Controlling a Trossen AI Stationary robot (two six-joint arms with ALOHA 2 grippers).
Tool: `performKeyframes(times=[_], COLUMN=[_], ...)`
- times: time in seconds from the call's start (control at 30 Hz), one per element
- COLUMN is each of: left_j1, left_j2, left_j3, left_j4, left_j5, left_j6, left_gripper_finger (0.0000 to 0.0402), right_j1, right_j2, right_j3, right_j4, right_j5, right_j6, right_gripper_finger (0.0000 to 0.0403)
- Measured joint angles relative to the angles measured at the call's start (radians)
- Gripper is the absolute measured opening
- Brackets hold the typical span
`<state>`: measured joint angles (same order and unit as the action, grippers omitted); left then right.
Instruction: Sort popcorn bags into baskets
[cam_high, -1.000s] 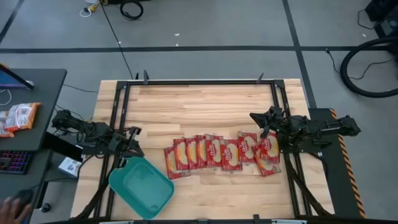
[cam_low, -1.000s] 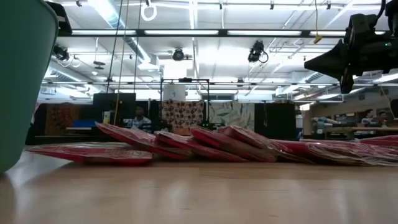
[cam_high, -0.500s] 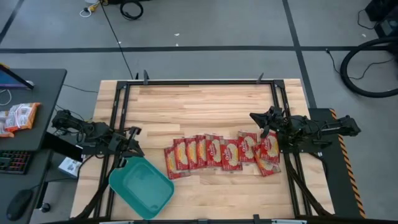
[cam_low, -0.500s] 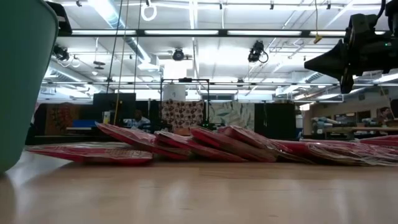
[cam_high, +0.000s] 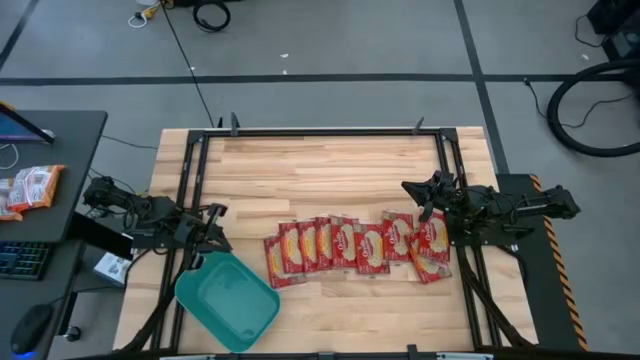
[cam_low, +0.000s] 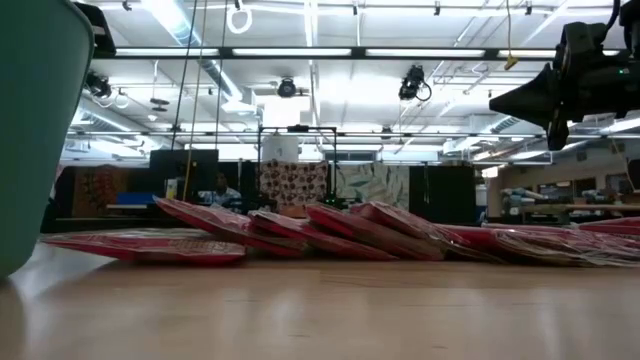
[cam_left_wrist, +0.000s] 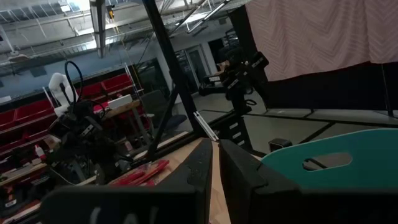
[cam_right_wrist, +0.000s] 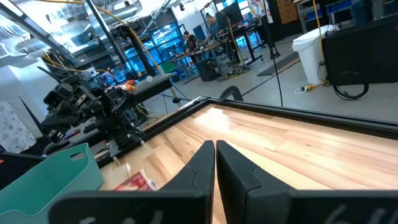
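Note:
Several red popcorn bags (cam_high: 355, 245) with cream-yellow centres lie in an overlapping row across the table's near middle; in the low view most of the row (cam_low: 330, 232) rests at a slant, each bag leaning on its neighbour. The teal basket (cam_high: 227, 300) sits at the near left, its wall (cam_low: 30, 130) filling the low view's left edge. My left gripper (cam_high: 216, 228) is shut and hovers at the left edge, just beyond the basket (cam_left_wrist: 336, 162). My right gripper (cam_high: 410, 190) is shut and hangs above the table just beyond the row's right end, touching nothing.
Black frame rails (cam_high: 320, 132) run along the table's far edge and both sides. Bare wood (cam_high: 320, 180) lies beyond the bags. A side desk (cam_high: 40, 190) with an orange-and-white packet (cam_high: 28, 188) stands left of the table.

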<state>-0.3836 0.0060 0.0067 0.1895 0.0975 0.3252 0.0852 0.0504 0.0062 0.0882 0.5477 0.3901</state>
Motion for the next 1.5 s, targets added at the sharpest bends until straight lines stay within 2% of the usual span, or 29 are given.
performKeyframes(times=[0.5,0.83,0.9,1.0,1.1,1.37,1.5], left_j1=[0.0,0.0,0.0,0.0,0.0,0.0,0.0], left_j2=[0.0,0.0,0.0,0.0,0.0,0.0,0.0], left_j3=[0.0,0.0,0.0,0.0,0.0,0.0,0.0], left_j4=[0.0,0.017,0.049,0.087,0.117,0.131,0.146], left_j5=[0.0,0.0,0.001,0.004,0.003,0.003,0.003], left_j6=[0.001,0.052,0.001,-0.194,-0.296,-0.356,-0.408], left_gripper_finger=[0.0036,0.0036,0.0036,0.0036,0.0036,0.0036,0.0036], right_j1=[0.0,0.0,0.0,0.0,0.0,0.0,0.0], right_j2=[0.0,0.0,0.0,0.0,0.0,0.0,0.0], right_j3=[0.0,0.0,0.0,0.0,0.0,0.0,0.0], right_j4=[0.0,0.0,0.0,0.0,0.031,0.143,0.152], right_j5=[0.0,0.0,0.0,0.0,0.0,-0.001,-0.046], right_j6=[0.0,0.0,0.0,0.0,0.0,-0.002,-0.011], right_gripper_finger=[0.002,0.002,0.002,0.002,0.002,0.002,0.002])
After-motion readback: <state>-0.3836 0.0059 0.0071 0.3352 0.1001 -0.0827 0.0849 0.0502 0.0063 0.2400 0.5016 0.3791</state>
